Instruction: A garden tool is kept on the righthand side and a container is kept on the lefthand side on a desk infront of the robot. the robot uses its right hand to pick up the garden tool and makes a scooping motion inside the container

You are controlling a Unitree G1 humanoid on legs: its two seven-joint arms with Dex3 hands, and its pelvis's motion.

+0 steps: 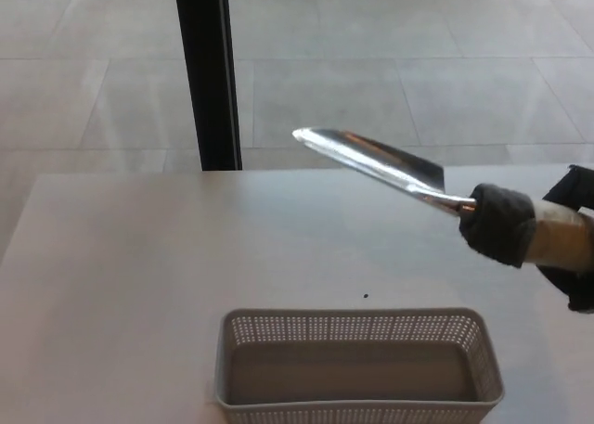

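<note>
My right hand (574, 248) comes in at the right edge, shut on the pale wooden handle of a garden trowel. The trowel's shiny metal blade (371, 159) points up and to the left, raised well above the desk and clear of the container. A dark collar wraps the handle near the blade's neck. The container is a light grey perforated plastic basket (357, 327) at the near edge of the desk, and I see nothing inside it. My left hand does not show.
The pale desk top (130, 266) spreads to the left and behind the basket. A black vertical post (206, 71) stands behind the desk's far edge, over a tiled floor. A tiny dark speck (365, 296) lies on the desk just behind the basket.
</note>
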